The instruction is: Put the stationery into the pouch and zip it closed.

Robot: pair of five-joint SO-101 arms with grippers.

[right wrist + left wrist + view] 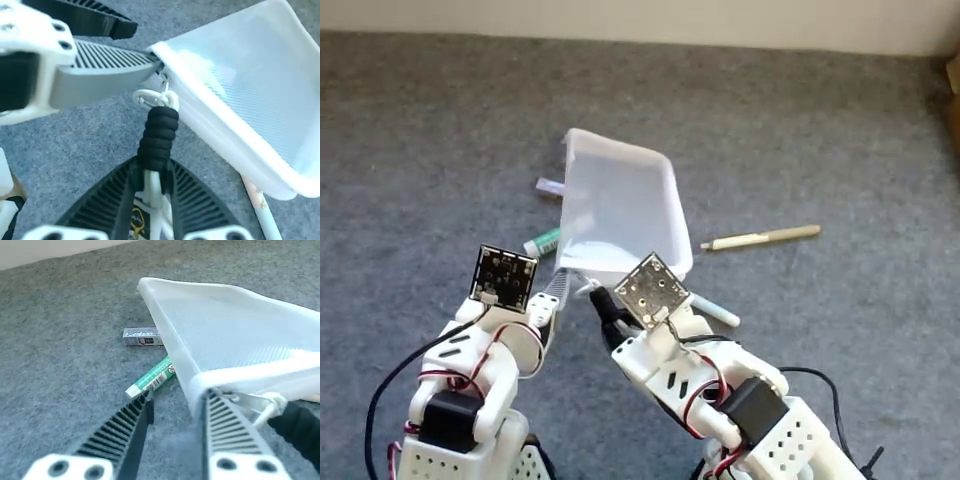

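The biggest thing is the grey mat point(420, 120) that covers the table. Everything is on or above it.

Next come the two robot arms, side by side at the near edge. Both reach to the same corner of the pouch.

There is one pouch point(620, 205). It is white and you can half see through it. It is over the middle of the mat, and its near corner is held up right at the grippers.

The right gripper point(152, 167) is pinched tight on the black pull cord point(159, 135) that hangs from the zipper. I think it holds the cord because that is the handle for sliding the zipper.

The left gripper point(178, 396) has its jaws about half open and holds nothing. One jaw touches the pouch corner, just beside the zipper ring. I think it is there to keep the pouch from sliding when the cord gets pulled.

There are four pieces of stationery, and all four lie out on the mat, not in the pouch. So the job looks like it is near the start.

One beige pen point(760, 238) lies on the far side of the pouch from the left arm, a little apart from it. One pale blue pen point(718, 313) pokes out from under the pouch, near the right arm. One green and white stick point(152, 377) lies just beside the pouch, near the left gripper. One small grey box point(142, 336) lies a bit past the stick.
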